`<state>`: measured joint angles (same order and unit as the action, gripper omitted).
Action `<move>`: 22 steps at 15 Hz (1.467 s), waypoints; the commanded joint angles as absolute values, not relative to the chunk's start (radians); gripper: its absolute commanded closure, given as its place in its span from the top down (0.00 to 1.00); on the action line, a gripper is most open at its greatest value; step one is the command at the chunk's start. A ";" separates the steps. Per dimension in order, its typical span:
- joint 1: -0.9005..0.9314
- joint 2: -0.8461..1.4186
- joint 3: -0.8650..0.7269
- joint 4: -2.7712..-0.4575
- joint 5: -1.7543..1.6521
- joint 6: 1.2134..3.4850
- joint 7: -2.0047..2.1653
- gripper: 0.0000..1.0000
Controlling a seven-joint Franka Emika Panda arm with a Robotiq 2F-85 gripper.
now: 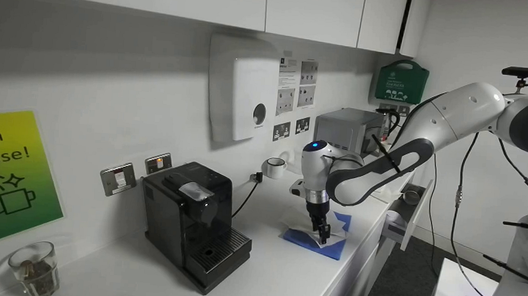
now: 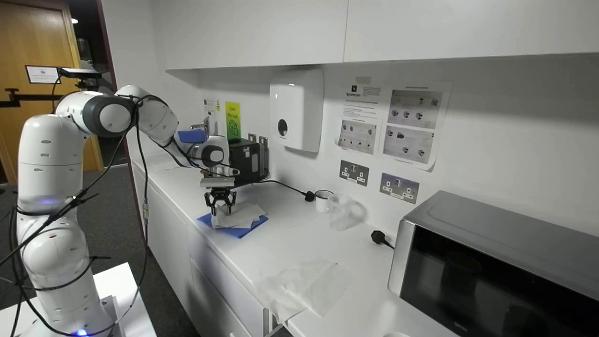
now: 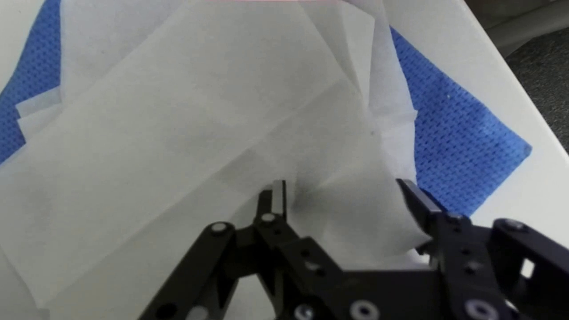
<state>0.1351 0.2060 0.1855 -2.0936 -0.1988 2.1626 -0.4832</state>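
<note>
wrist view showed me what lay nearest the claw (image 3: 342,189): white paper sheets (image 3: 200,93), loosely layered on a blue cloth (image 3: 462,138) by the front edge of the counter (image 3: 449,40). the sheets lay below the fingers (image 3: 279,198) and spread mostly toward the wall (image 2: 505,140), as both exterior views bore out; the claw was over the part toward the front edge. i could read no clear long axis in the paper, only a faint crease running slantwise across the top sheet. my single arm (image 1: 466,109) reached in over that front edge.

the claw stood moderately spread, its fingers apart with nothing pinched between them. a corner of paper came right up by one fingertip, but i couldn't tell whether they touched.

farther out, in an exterior view, a black coffee machine (image 1: 193,226) stood near the wall. both exterior views gave me a white mug (image 2: 322,202) by the counter's back edge; a clear plastic container (image 2: 340,213) was just beside it, and a microwave (image 2: 496,262) sat farther along. a drawer (image 1: 417,219) stood pulled out below the front edge.
</note>
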 commanded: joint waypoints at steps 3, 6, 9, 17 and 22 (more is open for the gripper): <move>0.129 0.161 0.187 -2.107 -0.150 2.155 -0.480 1.00; 0.123 0.119 0.182 -2.131 -0.139 2.164 -0.479 1.00; 0.122 0.091 0.176 -2.140 -0.137 2.166 -0.477 1.00; 0.120 0.074 0.167 -2.148 -0.103 2.171 -0.504 0.38; 0.120 0.079 0.166 -2.147 -0.095 2.168 -0.505 0.01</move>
